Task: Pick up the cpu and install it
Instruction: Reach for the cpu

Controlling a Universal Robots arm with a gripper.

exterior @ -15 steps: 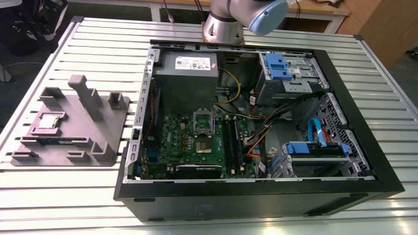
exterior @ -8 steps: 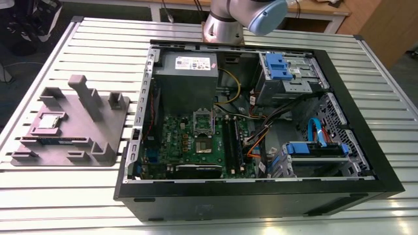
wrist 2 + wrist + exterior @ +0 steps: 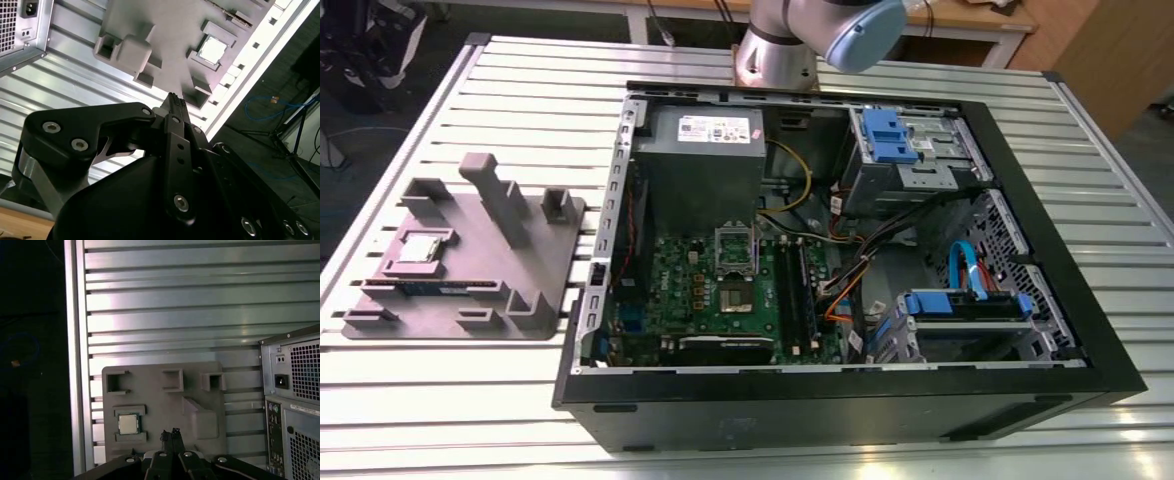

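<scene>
The cpu [image 3: 128, 424] is seated in a recess of the grey holder [image 3: 165, 400], which lies beside the computer case [image 3: 854, 405]. The gripper [image 3: 170, 433] is poised above the holder, near the cpu, fingertips pressed together with nothing pinched. Pickup is judged not yet done; installation remains.

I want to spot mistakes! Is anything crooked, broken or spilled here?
Nothing stands out. The cpu lies flat and straight in its pocket on the grey holder; nothing looks spilled or broken.
</scene>
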